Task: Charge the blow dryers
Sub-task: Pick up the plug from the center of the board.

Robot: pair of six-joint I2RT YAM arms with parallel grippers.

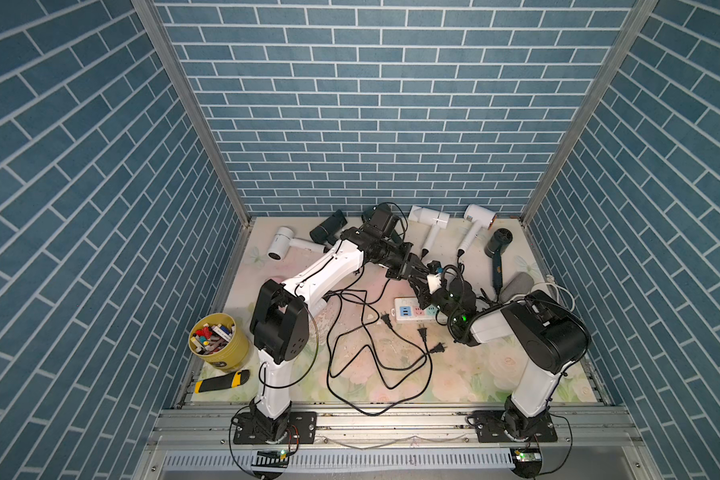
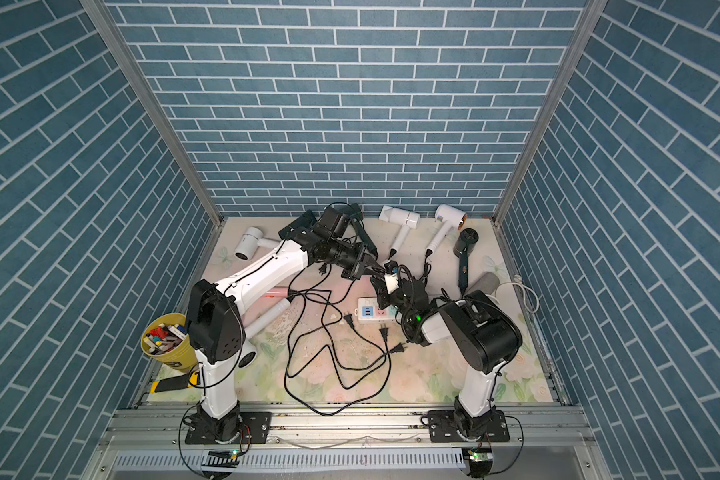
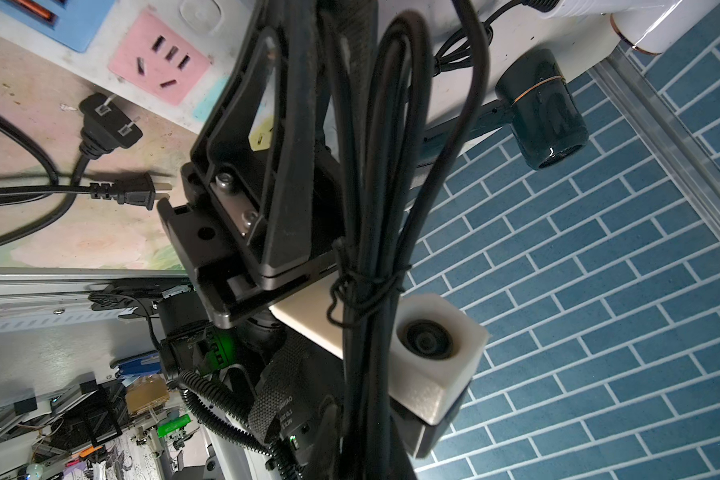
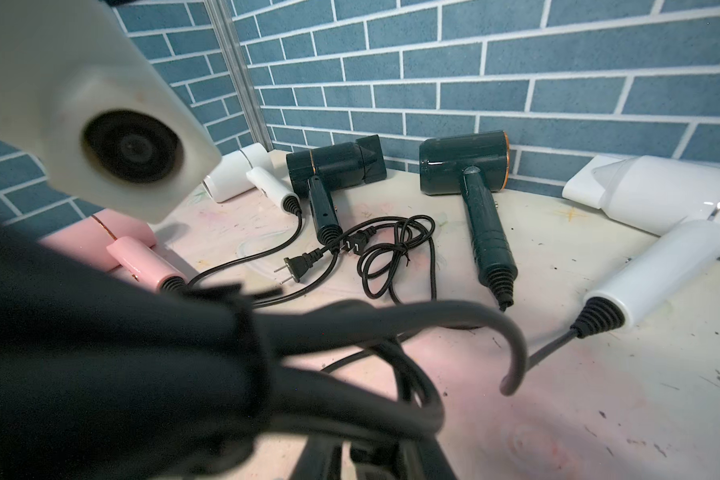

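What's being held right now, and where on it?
Left hand pinches the bundled black cord near its tie; whether the right hand grips it is unclear.

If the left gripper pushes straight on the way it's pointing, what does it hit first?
Most likely the right gripper, facing the left gripper closely across the bundled cord; exact depth is unclear.
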